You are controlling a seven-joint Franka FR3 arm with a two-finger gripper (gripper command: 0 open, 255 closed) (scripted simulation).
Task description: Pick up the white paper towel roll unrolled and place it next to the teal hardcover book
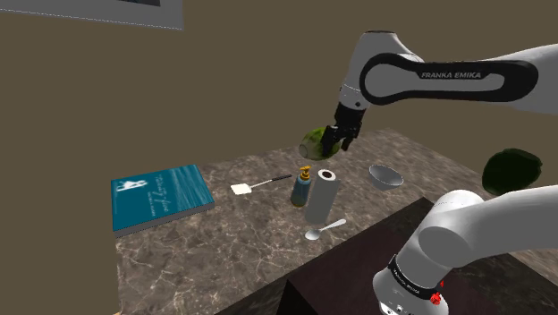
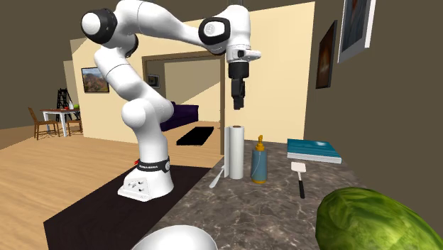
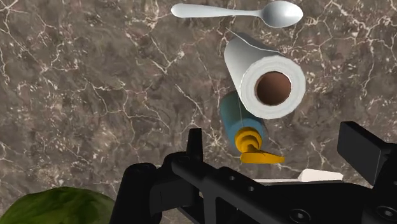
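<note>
Hovering high above the marble tabletop (image 1: 224,255), the end effector (image 3: 277,137) points down with its two fingers wide apart and nothing between them. Almost under it stands the white paper towel roll (image 3: 267,79), upright, with its brown core facing up. A blue pump bottle (image 3: 236,114) with a yellow head stands just beside the roll; I cannot tell if they touch. A spoon (image 3: 238,11) lies near the roll on its other side. A white spatula (image 1: 259,185) lies beyond the bottle, toward the teal hardcover book (image 1: 161,197), which lies flat and well apart from the roll. I judge the task is only at its beginning: the roll is not yet grasped, so the descent, the closing, the lift, the carry and the placing beside the book are all left to do.
</note>
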